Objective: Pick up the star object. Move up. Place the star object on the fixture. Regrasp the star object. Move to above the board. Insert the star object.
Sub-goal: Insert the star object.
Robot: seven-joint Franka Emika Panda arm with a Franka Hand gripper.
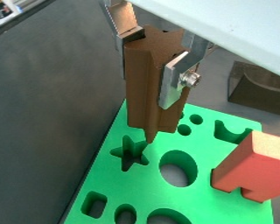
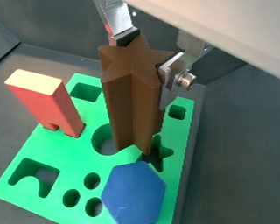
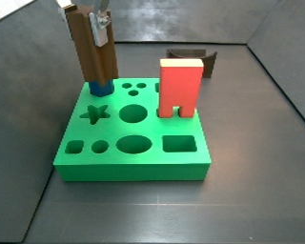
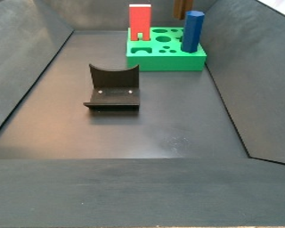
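My gripper is shut on the star object, a dark brown star-section peg held upright. The silver fingers clamp its upper part on two sides. The peg hangs over the green board, with its lower end a little above the star-shaped hole and not in it. In a side view the gripper holds the peg over the board's far left corner, above the star hole. The fixture stands empty behind the board, and it shows up close in a side view.
A red arch block stands upright on the board. A blue hexagonal peg stands in the board close to the star object. The board has round, square and other open holes. Dark walls enclose the floor.
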